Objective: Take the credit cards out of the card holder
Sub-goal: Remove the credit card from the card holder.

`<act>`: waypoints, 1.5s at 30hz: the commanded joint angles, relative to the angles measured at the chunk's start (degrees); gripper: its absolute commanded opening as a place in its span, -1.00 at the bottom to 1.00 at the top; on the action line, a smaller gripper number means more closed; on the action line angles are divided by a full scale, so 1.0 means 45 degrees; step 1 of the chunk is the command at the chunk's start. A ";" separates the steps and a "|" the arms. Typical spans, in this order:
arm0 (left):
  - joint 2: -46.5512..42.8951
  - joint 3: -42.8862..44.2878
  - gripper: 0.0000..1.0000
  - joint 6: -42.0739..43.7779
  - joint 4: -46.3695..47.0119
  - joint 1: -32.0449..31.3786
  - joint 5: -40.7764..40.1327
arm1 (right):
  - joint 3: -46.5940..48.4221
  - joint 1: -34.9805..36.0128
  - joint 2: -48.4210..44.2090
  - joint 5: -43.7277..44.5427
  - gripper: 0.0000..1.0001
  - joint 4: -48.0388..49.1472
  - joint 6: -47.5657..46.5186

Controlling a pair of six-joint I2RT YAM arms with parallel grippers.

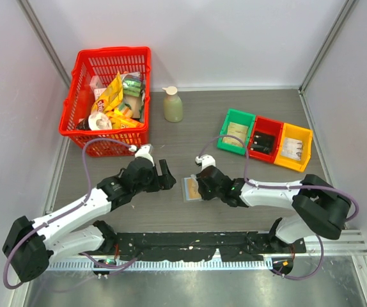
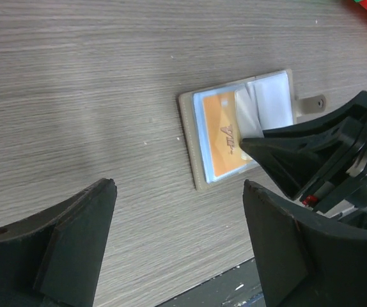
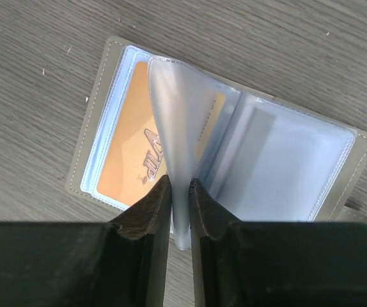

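**Open card holder on the grey table, one sleeve pinched by the right gripper**

A grey wood-grain table (image 1: pixel 190 121) stood between plain white walls, with a red basket (image 1: pixel 81 77) at the far left, a soap bottle (image 1: pixel 172 105) in the far middle and green, red and yellow bins (image 1: pixel 265 139) to the right. The card holder (image 3: pixel 100 89) lay flat and spread open near the middle of the near side, grey-olive at its border, with light blue pockets inside. An orange credit card (image 3: pixel 126 153) sat in its left pocket. The right gripper (image 3: pixel 180 198) had its jaws together on a clear sleeve (image 3: pixel 177 121) that stood up from the spine. The left gripper (image 2: pixel 178 188) hung just left of the holder, jaws wide apart, touching nothing.
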 commanded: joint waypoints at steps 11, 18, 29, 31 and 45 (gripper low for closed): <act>0.4630 0.1995 -0.06 -0.0673 0.3461 -0.1187 0.1696 | -0.3578 -0.3456 -0.2033 -0.6375 -0.60 0.5234 0.2135; 0.7112 0.2777 -0.55 -0.0595 0.3873 -0.1598 0.1872 | -0.3968 -0.3789 -0.2403 -0.6183 -0.60 0.5414 0.2603; 0.8286 0.1802 -0.81 -0.1044 0.3775 -0.1676 0.1775 | -0.3170 -0.3789 -0.5585 -0.1224 -0.37 0.0201 0.2349; 0.8345 0.1723 -0.81 -0.1063 0.3775 -0.1695 0.1794 | -0.2935 -0.3789 -0.5917 -0.0266 -0.34 -0.1147 0.2350; 0.8345 0.2074 -0.81 -0.1063 0.3813 -0.1813 0.1813 | -0.1293 -0.3322 -0.6018 -0.4190 -0.07 -0.0078 0.0808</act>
